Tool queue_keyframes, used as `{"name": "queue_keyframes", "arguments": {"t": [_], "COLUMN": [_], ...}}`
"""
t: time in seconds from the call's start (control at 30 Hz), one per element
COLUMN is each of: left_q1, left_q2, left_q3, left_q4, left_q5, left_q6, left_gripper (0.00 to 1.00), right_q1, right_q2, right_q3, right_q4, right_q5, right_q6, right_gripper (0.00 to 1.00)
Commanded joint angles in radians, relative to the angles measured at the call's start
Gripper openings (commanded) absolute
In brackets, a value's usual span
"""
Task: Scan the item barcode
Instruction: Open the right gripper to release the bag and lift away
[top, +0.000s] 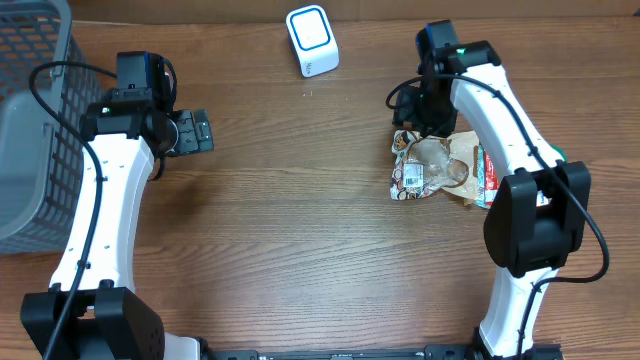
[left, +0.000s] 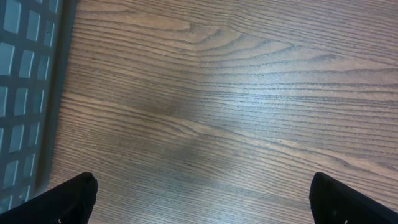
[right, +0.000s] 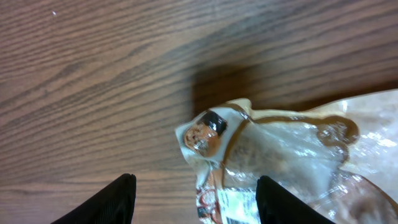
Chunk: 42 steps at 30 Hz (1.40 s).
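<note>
The right gripper (right: 196, 183) is held spread over the snack packet (right: 273, 146), whose crinkled corner lies between its 2 fingers, ungripped. If only that thin film is pinched, the packet could slip or fold, and the barcode could be hidden from the scanner (top: 312, 40). The left gripper (left: 202, 186) is spread, with nothing held.

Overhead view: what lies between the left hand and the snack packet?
Only bare table separates left hand from snack packet, shown overhead.
</note>
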Motion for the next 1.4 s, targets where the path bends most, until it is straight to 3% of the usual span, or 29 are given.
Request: {"name": "queue_keyframes", "arguments": {"t": [0.0,0.23,0.33,0.63,1.03,1.1,1.17,1.37], "left_q1": [0.004,0.004,0.004,0.004,0.004,0.004,0.004,0.004], "left_q2": [0.010,0.010,0.010,0.010,0.010,0.010,0.010,0.010], "left_q3": [0.003,0.003,0.003,0.003,0.003,0.003,0.003,0.003], "left_q4": [0.001,0.001,0.000,0.001,0.001,0.001,0.001,0.001], "left_q5": [0.001,0.001,0.001,0.001,0.001,0.001,0.001,0.001], "left_q6": [0.008,0.008,0.008,0.008,0.008,0.008,0.008,0.008], "left_gripper": [1.00,1.00,1.00,1.00,1.00,1.00,1.00,1.00], "right_q1": [0.020,0.029,0.029,0.029,0.029,0.029,0.029,0.029], "right_q2": [0.005,0.005,0.005,0.002,0.002,0.002,0.002,0.002], "right_q3": [-0.048,-0.218,-0.266,-0.269,-0.204,-0.204,-0.204,-0.204], "right_q4": [0.029,0.162,0.140,-0.125,-0.034,-0.007,0.014,0.028], "right_q5": [0.040,0.041,0.040,0.042,0.041,0.041,0.041,0.041], "right_q6": [0.050,0.050,0.039,-0.140,-0.142,-0.142,-0.142,-0.142], "right_gripper": [0.64,0.64,0.66,0.68,0.75,0.82,0.98,1.00]}}
